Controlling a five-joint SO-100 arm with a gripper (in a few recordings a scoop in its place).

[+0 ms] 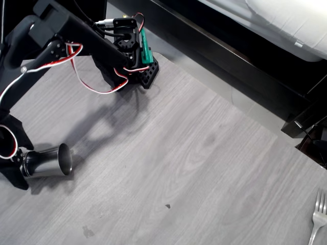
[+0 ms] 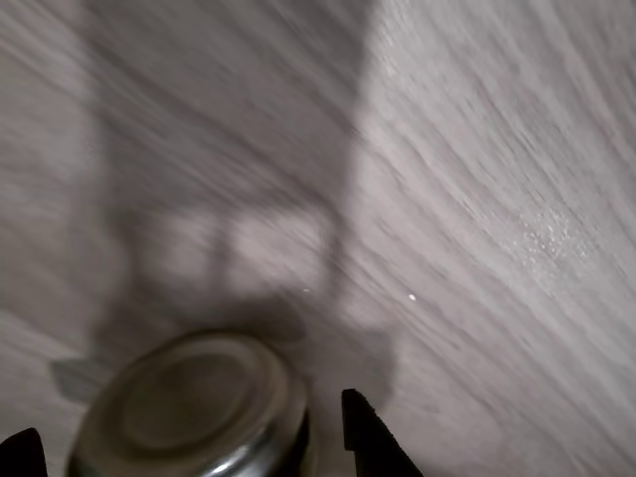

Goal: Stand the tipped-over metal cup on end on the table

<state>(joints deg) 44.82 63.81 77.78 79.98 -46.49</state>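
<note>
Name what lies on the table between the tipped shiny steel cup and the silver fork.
Nothing: in the overhead view, bare grey wood-grain table with small dark specks separates the shiny steel cup from the silver fork.

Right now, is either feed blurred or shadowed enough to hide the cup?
Wrist view: motion-smeared table, arm's shadow over the left, yet the metal cup reads clearly between the gripper fingertips. Overhead view: sharp, soft arm shadow, cup plainly visible.

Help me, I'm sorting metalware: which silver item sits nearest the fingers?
The metal cup, on its side at the overhead view's left; the fork lies bottom right.
</note>
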